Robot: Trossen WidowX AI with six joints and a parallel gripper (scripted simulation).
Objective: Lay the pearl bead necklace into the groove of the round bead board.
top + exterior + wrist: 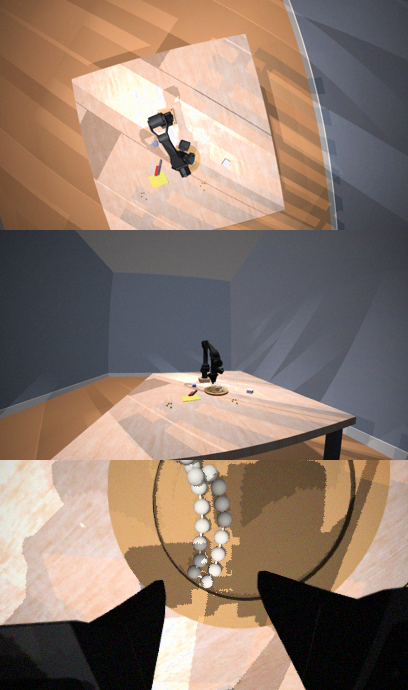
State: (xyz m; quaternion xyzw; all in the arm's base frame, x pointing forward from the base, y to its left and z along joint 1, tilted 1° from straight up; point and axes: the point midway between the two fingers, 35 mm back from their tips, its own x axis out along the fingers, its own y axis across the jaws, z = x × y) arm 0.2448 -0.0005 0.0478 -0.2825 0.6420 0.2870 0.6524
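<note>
Top view: the arm (171,151) (215,354) reaches out from its base block (174,121) (204,380), upper links slanting over the table (228,108) (245,430); its wrist end stands above the round bead board (197,164) (208,393) (130,525) and hides much of it; a short run of the pearl bead necklace (195,158) (221,388) (202,525) shows beside the wrist; the white block (226,162) (250,391) lies well apart from the board.

Exterior view: the arm rises from the base, bends over at the top and comes down steeply; the gripper (213,382) (211,583) points downward, its tips above the board and apart from it, as far as can be told; the necklace lies on the board; the yellow sheet (158,180) (190,398) lies off to one side.

Wrist view: fingers part-way spread, nothing between them held; the necklace lies in two near-parallel strands across the inside of the dark ring line, bunched toward the upper edge of the view; its near end lies at the line, between the tips' directions but ahead of them; it does not follow the groove's round.

Judgement: step in hand is lining up for a grasp on the bead strand; next move probably calls for lowering over the near loop, closing lightly, then drawing the strand outward along the groove; risk of pinching both strands together.
</note>
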